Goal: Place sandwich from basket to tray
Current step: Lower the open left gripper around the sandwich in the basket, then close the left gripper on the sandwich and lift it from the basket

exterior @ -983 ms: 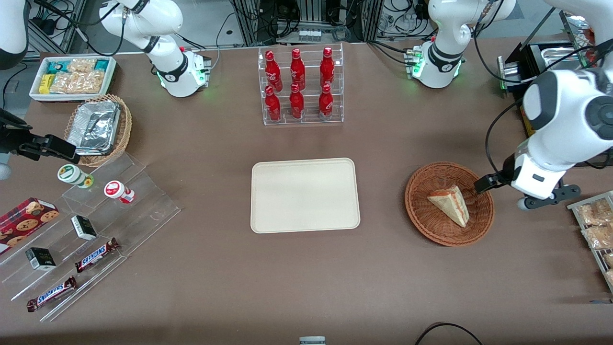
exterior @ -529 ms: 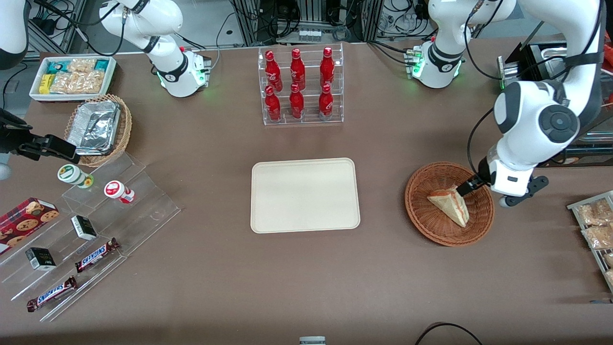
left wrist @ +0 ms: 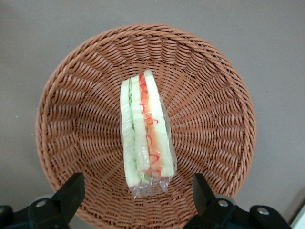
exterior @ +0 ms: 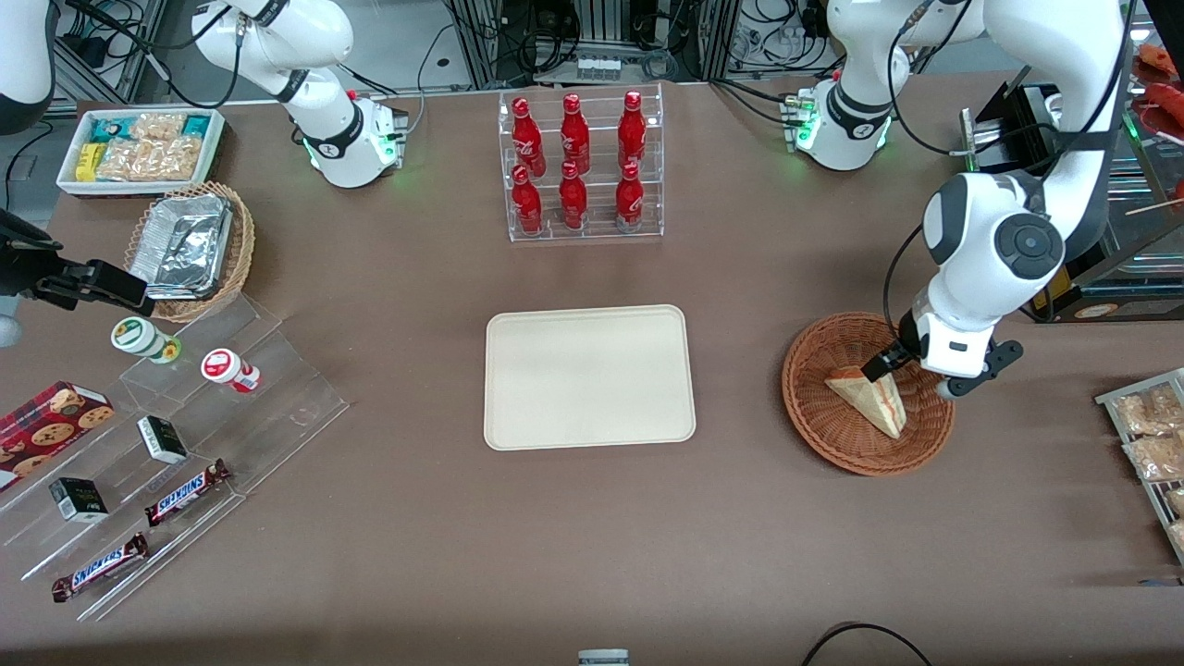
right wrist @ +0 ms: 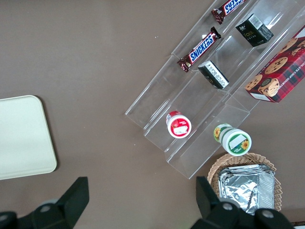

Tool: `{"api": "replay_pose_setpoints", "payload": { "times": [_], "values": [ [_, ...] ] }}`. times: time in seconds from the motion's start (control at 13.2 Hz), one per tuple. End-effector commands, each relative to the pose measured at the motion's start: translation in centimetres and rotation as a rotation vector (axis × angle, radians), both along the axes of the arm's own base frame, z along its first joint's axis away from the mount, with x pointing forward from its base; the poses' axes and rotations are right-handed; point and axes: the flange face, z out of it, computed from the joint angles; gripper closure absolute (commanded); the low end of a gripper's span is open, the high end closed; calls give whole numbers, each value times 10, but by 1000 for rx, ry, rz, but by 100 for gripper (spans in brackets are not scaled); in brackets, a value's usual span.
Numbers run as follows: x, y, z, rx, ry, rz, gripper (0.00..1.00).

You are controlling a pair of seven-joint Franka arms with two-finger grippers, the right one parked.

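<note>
The clear-wrapped sandwich (exterior: 869, 400) (left wrist: 145, 133), a pale wedge with red and green layers, lies in the round reddish-brown wicker basket (exterior: 805, 407) (left wrist: 71, 109). My left gripper (exterior: 883, 363) (left wrist: 137, 193) hangs open just over the basket, above the sandwich's end that is farther from the front camera. Its black fingers (left wrist: 71, 191) stand wide apart on either side of the wrapper's end, touching nothing. The cream tray (exterior: 589, 376) (right wrist: 21, 138) lies flat in the middle of the table, toward the parked arm from the basket, with nothing on it.
A clear rack of red bottles (exterior: 578, 166) stands farther from the front camera than the tray. Snack packets on a rack (exterior: 1147, 435) lie at the working arm's end. A stepped acrylic shelf (exterior: 185, 435) and a lighter foil-filled basket (exterior: 190, 248) sit toward the parked arm's end.
My left gripper has swung in from beside the basket toward the parked arm's end and now hangs over the basket at the sandwich. The sandwich has not moved.
</note>
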Motion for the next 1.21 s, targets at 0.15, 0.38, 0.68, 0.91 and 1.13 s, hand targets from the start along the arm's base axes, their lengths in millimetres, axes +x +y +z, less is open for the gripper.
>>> {"api": "replay_pose_setpoints", "payload": {
  "times": [0.15, 0.38, 0.68, 0.91, 1.13],
  "values": [
    [2, 0, -32, -4, -33, 20, 0],
    [2, 1, -49, -5, -28, 22, 0],
    [-3, 1, -63, -10, -53, 22, 43],
    [-1, 1, -59, -11, -60, 23, 100],
    [2, -4, -29, -3, -60, 4, 100]
  ]
}}
